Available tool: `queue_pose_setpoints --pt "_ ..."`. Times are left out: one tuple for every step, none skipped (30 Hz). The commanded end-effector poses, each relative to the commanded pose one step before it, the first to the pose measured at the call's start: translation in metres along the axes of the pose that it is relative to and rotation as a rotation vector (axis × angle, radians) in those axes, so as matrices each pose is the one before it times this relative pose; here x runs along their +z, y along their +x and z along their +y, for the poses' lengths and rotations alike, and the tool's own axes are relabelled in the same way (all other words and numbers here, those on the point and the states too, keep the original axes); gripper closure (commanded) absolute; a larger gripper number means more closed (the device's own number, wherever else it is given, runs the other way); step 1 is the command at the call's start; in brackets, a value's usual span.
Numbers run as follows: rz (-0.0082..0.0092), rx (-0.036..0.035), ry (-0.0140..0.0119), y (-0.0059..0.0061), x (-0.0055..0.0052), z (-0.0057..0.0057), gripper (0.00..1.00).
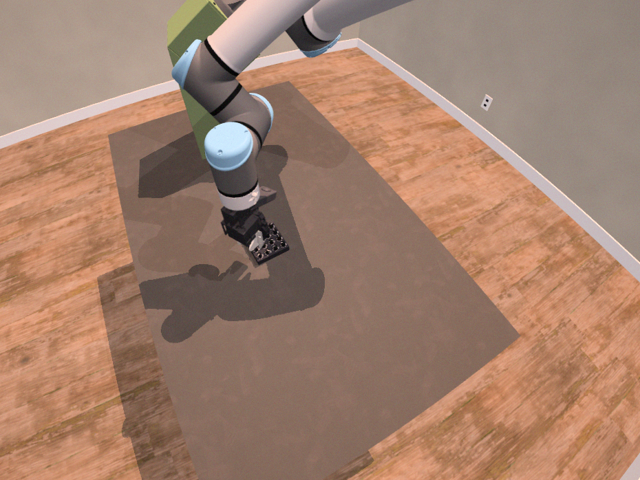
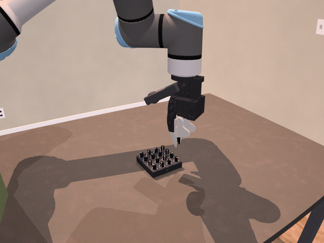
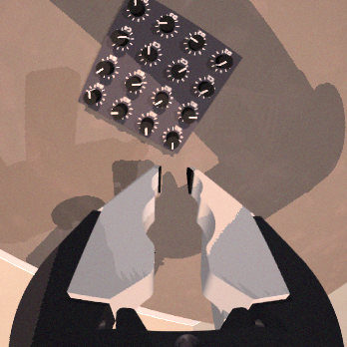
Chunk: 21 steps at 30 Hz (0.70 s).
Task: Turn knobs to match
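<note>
Sixteen black knobs with white pointer lines stand on a square, dark grey knob box point(image 1: 274, 254) point(image 2: 145, 167) point(image 3: 160, 75), which lies on a brown table top point(image 1: 361, 335) point(image 2: 109, 193) point(image 3: 40, 199) at the centre of the exterior view and the upper left of the wrist view. The small socket point(image 2: 168, 170) is on its lower-right side in the exterior view; that side seems to be the lower-left edge in the wrist view.

Across the wrist view, the leftmost knob of row A point(image 3: 92, 96) points up and slightly left; its row D partner points nearly up. The second point(image 3: 120, 111) points left, much like its partner, so it may need little or nothing. The third point(image 3: 147, 126) and fourth point(image 3: 173, 140) point down, while their partners point upper left and lower left. The printed labels are too small to read surely.

To the right of the box in the exterior view, the black gripper with pale grey fingers point(image 1: 251, 247) point(image 2: 177, 144) hangs above the table, its jaws a narrow gap apart with nothing between them. For a good turn, centre over one knob, widen just enough to clear its neighbours, descend straight, pinch lightly, rotate about the knob's axis, then release before lifting.
</note>
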State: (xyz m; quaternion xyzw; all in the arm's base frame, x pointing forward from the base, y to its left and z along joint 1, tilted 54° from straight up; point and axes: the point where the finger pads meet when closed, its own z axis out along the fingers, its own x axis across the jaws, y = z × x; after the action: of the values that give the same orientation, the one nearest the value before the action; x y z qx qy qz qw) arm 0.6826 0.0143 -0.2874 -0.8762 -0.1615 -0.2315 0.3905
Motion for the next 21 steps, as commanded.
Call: queue_pose_setpoints --pt "0.00061 -0.00026 -0.00092 0.0003 0.00294 0.00051 0.89" --pt "0.0 0.0 0.0 -0.00001 0.00107 0.0 0.89" --pt "0.0 0.0 0.0 -0.00001 0.00112 0.0 0.89" --pt "0.0 0.0 0.0 -0.00001 0.00117 0.0 0.89" --pt "0.0 0.0 0.0 -0.00001 0.00121 0.0 0.89" --pt "0.0 0.0 0.0 -0.00001 0.00124 0.0 0.89" --pt "0.0 0.0 0.0 -0.00001 0.00127 0.0 0.89" --pt "0.0 0.0 0.0 0.0 0.0 0.0 0.89" --pt "0.0 0.0 0.0 0.0 0.0 0.0 0.89" --pt "0.0 0.0 0.0 -0.00001 0.0013 0.0 0.89" --pt "0.0 0.0 0.00001 -0.00002 0.00132 0.0 0.89" --pt "0.0 0.0 0.0 -0.00001 0.00133 0.0 0.89" --pt "0.0 0.0 0.0 -0.00001 0.00134 0.0 0.89" --pt "0.0 0.0 0.0 -0.00001 0.00134 0.0 0.89" --pt "0.0 0.0 0.0 -0.00001 0.00133 0.0 0.89" --pt "0.0 0.0 0.0 -0.00001 0.00132 0.0 0.89" --pt "0.0 0.0 0.0 -0.00001 0.00131 0.0 0.89" --pt "0.0 0.0 0.0 -0.00001 0.00129 0.0 0.89" --pt "0.0 0.0 0.0 -0.00001 0.00126 0.0 0.89" --pt "0.0 0.0 0.0 -0.00001 0.00122 0.0 0.89" --pt "0.0 0.0 0.0 -0.00001 0.00119 0.0 0.89"
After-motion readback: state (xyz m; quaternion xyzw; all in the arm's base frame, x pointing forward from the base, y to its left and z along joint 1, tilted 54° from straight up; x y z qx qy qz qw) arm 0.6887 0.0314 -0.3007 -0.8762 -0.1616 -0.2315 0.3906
